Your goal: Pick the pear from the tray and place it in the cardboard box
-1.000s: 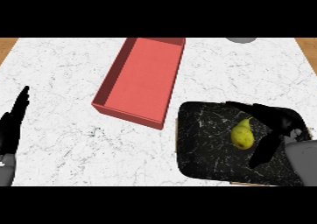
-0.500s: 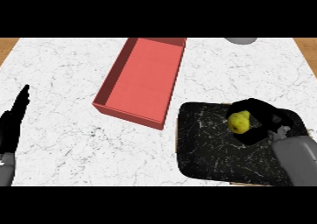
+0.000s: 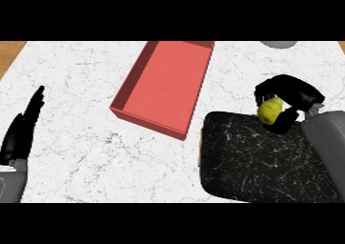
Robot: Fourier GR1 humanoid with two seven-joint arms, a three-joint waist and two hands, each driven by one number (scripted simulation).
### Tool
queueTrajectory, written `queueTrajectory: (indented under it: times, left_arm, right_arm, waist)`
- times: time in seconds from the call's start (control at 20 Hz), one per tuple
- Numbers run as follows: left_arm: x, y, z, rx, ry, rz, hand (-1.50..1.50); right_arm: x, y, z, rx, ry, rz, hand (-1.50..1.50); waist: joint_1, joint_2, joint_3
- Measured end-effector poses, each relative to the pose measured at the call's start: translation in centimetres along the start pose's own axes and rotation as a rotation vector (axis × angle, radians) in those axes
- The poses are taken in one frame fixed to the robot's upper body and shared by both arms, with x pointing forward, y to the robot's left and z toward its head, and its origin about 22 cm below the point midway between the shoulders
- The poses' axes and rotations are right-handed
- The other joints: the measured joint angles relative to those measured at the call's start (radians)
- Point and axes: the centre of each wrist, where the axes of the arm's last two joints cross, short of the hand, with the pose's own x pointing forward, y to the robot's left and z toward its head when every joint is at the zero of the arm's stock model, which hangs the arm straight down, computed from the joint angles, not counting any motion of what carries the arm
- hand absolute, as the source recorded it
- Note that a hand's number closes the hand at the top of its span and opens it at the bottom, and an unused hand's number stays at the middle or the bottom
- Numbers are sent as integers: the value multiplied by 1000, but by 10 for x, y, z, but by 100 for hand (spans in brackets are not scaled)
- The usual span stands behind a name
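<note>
We record the right robot hand (image 3: pixel 293 92) closed around the pear (image 3: pixel 270 110), black fingers arched over its far side and another dark part against its near right side. The pear is a small, smooth, yellow-green fruit, paler on its upper face; only its left and middle portion shows between the fingers. It sits in the view over the far edge of the tray (image 3: pixel 259 164), right of the box (image 3: pixel 165 81) and apart from it; we cannot tell how high it is above the tray. The tray is dark with pale speckling and rounded corners, at the near right of the white marbled bench (image 3: pixel 84 76). The box is red, open-topped, long and set at a slant, with nothing inside. The left robot hand (image 3: pixel 20 136) rests at the near left with fingers straight, holding nothing. A grey rounded object (image 3: pixel 277 44) shows at the far edge.
</note>
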Motion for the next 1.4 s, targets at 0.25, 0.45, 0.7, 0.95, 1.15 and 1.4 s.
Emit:
queueTrajectory:
  times: [0.25, 0.45, 0.7, 0.95, 1.15, 1.4]
  left_arm:
    - [2, -1, -2, -5, -5, -2, 0]
    - [4, 3, -4, -2, 0, -5, 0]
    - [2, 4, -3, 5, 7, -5, 0]
    - [-3, 5, 0, 12, 18, -9, 0]
    - [-5, 10, -2, 24, 26, -10, 0]
    - [-8, 6, -1, 22, 35, -8, 0]
  right_arm:
    - [-16, -34, -7, -147, -84, 124, 150]
    - [-19, -66, -15, -277, -136, 158, 150]
    - [-14, -97, -20, -449, -292, 158, 150]
    - [13, -120, -41, -491, -432, 127, 150]
    - [44, -130, -61, -462, -511, 42, 150]
    - [88, -135, -85, -423, -551, -82, 150]
  waist:
    - [8, 3, 1]
    - [4, 0, 1]
    - [-6, -4, 0]
    - [-16, -9, -1]
    - [-26, -12, -2]
    - [-33, -15, -3]
